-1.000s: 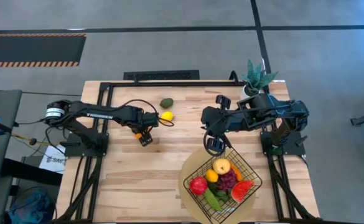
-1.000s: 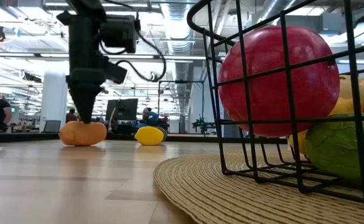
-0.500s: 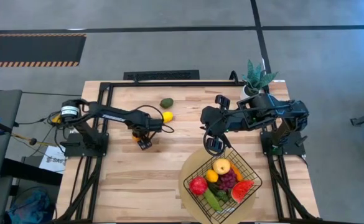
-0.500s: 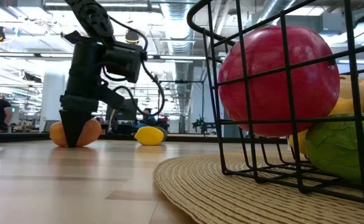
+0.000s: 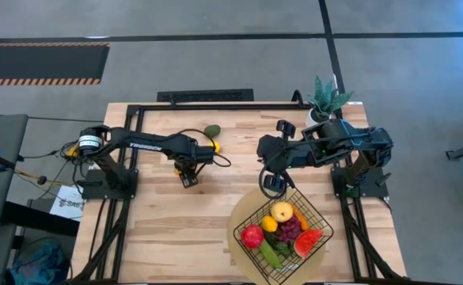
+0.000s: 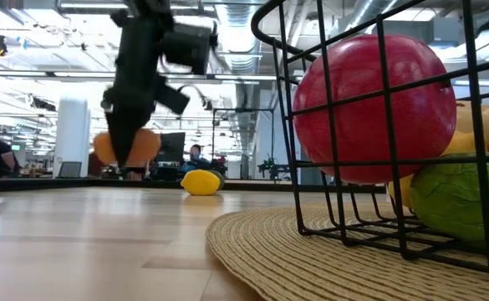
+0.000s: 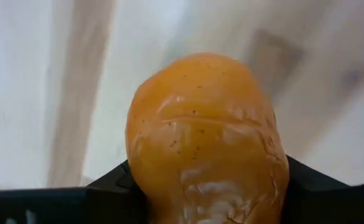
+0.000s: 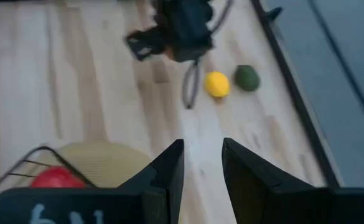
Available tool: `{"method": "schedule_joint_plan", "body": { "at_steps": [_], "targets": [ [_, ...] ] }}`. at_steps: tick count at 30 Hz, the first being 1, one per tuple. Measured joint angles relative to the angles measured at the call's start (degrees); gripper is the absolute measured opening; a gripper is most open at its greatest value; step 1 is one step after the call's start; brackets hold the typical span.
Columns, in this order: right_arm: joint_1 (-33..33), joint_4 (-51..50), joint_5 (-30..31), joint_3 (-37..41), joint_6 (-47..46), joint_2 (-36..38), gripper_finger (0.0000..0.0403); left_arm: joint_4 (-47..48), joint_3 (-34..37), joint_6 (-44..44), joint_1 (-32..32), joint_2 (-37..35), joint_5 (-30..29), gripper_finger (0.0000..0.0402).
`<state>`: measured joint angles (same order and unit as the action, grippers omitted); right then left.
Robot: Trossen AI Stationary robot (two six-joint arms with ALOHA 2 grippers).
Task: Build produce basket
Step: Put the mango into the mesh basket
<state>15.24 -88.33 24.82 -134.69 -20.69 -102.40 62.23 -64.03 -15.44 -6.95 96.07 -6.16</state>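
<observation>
Gripping an orange fruit (image 7: 206, 140) between its two dark fingers, the left gripper (image 5: 188, 176) holds it clear of the table (image 5: 160, 229); the low view shows the fruit off the wood, and the left wrist view shows the fingers pressed against both its sides. This gripper is over the left half of the table, toward the far edge. Near it, on the table, lie a yellow lemon (image 5: 214, 146) and a dark green avocado (image 5: 212, 131), the avocado nearer the far edge.

The right gripper (image 5: 272, 184) hangs above the table just beyond the far rim of the basket (image 5: 244, 210), its fingers a little apart with nothing between them. The black wire basket stands on a round tan mat (image 6: 261, 251) at the near edge, right of the middle. Inside it lie a red apple (image 5: 252, 236), a yellow fruit (image 5: 282, 211), purple grapes (image 5: 291, 229), a watermelon slice (image 5: 309, 241) and a green cucumber (image 5: 271, 253). A potted plant (image 5: 326, 99) stands at the far right corner.
</observation>
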Motion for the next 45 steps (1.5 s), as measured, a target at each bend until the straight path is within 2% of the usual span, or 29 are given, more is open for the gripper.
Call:
{"method": "schedule_joint_plan", "body": {
  "at_steps": [5, 11, 19, 23, 27, 32, 37, 45],
  "targets": [
    [-1.8, -1.7, 4.8, 0.0, 0.1, 1.0, 0.0118, 0.9, -8.9, 2.3, 4.1, -0.8, 5.8, 0.0181],
    [-7.1, -1.7, 12.1, 0.0, 0.2, 3.9, 0.0108, -1.3, -19.8, 5.9, 11.1, -0.9, 5.7, 0.0181],
    [-21.1, -1.7, 16.8, 0.0, 9.0, 6.7, 0.0102, -2.8, -30.4, 9.0, 16.5, -0.9, 4.3, 0.0181],
    [-30.7, -1.7, 20.3, 0.0, 8.7, 6.8, 0.0102, -7.3, -33.9, 10.6, 18.5, -0.9, 4.2, 0.0181],
    [-40.2, -1.7, 17.4, 0.0, 5.5, 6.8, 0.0102, -14.2, -35.2, 12.8, 20.5, -0.9, 4.4, 0.0181],
    [-47.4, -1.7, 5.5, 0.0, 3.1, 6.0, 0.0101, -23.3, -35.3, 14.2, 21.7, -0.2, 7.7, 0.0181],
    [-47.8, -1.7, -0.6, 0.0, 3.4, 4.6, 0.009, -28.4, -35.2, 14.3, 22.0, 3.0, 10.2, 0.0181],
    [-44.5, -1.7, -2.5, 0.0, 7.1, 3.6, 0.0067, -32.4, -35.7, 14.0, 21.6, 11.1, 13.4, 0.0181]
  ]
}}
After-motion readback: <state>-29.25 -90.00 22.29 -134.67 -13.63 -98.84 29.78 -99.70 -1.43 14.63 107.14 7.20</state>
